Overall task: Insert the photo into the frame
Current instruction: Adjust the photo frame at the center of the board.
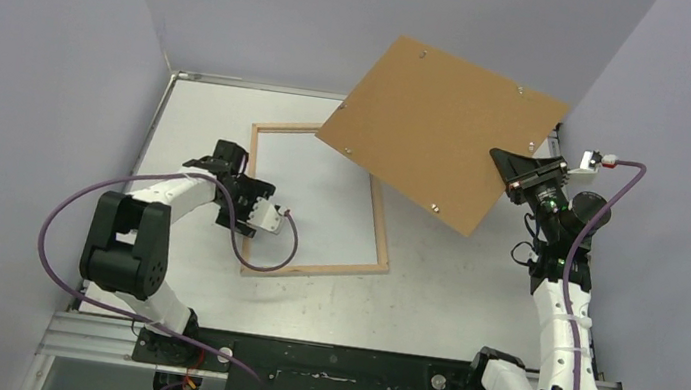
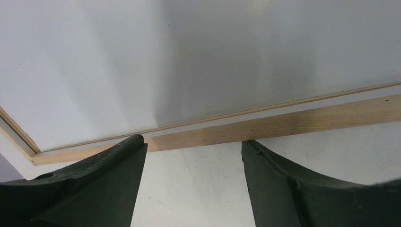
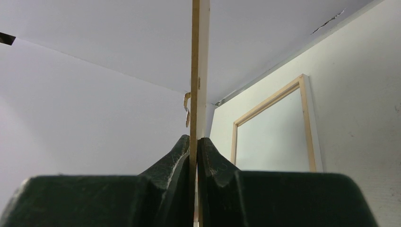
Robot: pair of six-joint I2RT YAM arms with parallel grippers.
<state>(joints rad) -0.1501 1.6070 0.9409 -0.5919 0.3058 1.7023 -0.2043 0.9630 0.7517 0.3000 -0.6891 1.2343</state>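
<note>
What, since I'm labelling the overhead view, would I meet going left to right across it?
left arm's tool → pale wooden frame → brown backing board → right arm's tool, clamped on that board's right edge.

A lab robot cell: plain grey walls (image 1: 36, 64) box in a white table (image 1: 449, 299).
</note>
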